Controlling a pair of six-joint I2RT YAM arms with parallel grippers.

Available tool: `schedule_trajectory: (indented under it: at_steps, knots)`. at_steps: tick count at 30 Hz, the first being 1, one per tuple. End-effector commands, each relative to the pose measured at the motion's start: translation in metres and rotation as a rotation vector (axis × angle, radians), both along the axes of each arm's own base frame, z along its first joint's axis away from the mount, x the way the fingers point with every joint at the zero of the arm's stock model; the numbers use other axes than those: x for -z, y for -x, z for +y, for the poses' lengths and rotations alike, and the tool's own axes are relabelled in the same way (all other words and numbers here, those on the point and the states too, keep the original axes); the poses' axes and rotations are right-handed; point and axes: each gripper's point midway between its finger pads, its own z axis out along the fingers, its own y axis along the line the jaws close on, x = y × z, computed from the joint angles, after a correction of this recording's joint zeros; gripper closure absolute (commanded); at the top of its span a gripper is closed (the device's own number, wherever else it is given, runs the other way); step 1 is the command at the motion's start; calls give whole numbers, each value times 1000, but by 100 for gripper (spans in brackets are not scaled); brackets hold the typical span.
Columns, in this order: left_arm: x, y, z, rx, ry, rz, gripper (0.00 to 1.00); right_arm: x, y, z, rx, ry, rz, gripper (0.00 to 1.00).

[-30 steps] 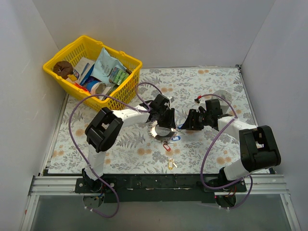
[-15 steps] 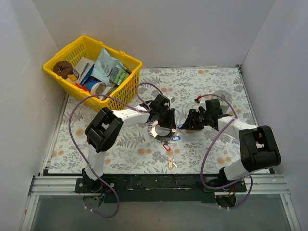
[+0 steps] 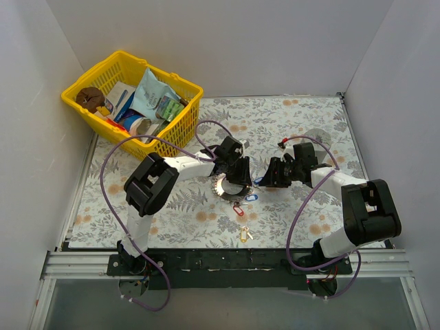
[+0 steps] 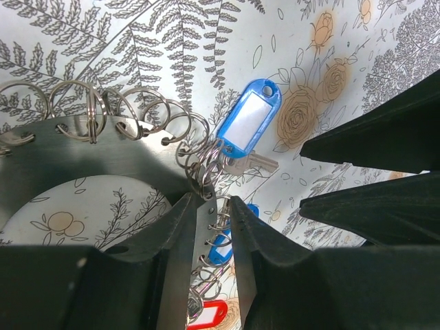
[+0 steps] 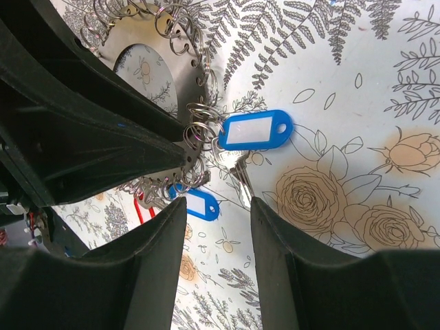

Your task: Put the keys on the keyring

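The keyring (image 3: 230, 187) is a flat silvery plate with an open centre and several small split rings round its rim. My left gripper (image 3: 235, 170) is still part open at its edge, as the left wrist view shows (image 4: 212, 220), with the plate (image 4: 82, 151) between the jaws. A blue-tagged key (image 4: 247, 117) hangs from a split ring. A second blue tag (image 4: 221, 247) and a red tag (image 4: 210, 315) hang lower. My right gripper (image 3: 269, 177) is open and empty (image 5: 218, 203), just right of the ring (image 5: 172, 75) and the blue tag (image 5: 254, 130). A yellow-tagged key (image 3: 244, 236) lies loose near the front.
A yellow basket (image 3: 96, 72) full of packets stands at the back left. A grey round metal object (image 3: 317, 136) sits behind the right arm. Purple cables loop over both arms. White walls enclose the floral mat (image 3: 137, 213).
The left arm has shifted slightly to the right with the ring not yet in its grip. The right gripper and the keys stay about where they were.
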Motion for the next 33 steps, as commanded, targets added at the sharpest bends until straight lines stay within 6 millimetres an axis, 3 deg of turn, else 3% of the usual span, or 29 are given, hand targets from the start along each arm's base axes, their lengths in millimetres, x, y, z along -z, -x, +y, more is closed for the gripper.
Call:
schedule_trajectory:
  at_steps: [1, 8, 17, 25, 33]
  knots:
    - [-4, -2, -3, 5, 28, 0, 74, -8, -4, 0, -5, -11, -43, 50]
    - [-2, -3, -6, 3, 39, 5, 76, -8, -2, -1, -5, -9, -37, 50]
    - [-7, -9, -1, -5, 19, -41, 100, -9, -2, -1, -4, -8, -43, 50]
    - [-18, -4, 2, 29, 29, -74, 100, -19, -5, -3, -1, -2, -76, 50]
    - [-45, 1, 10, 70, 52, -152, 100, -40, -9, 1, -48, -22, -154, 50]
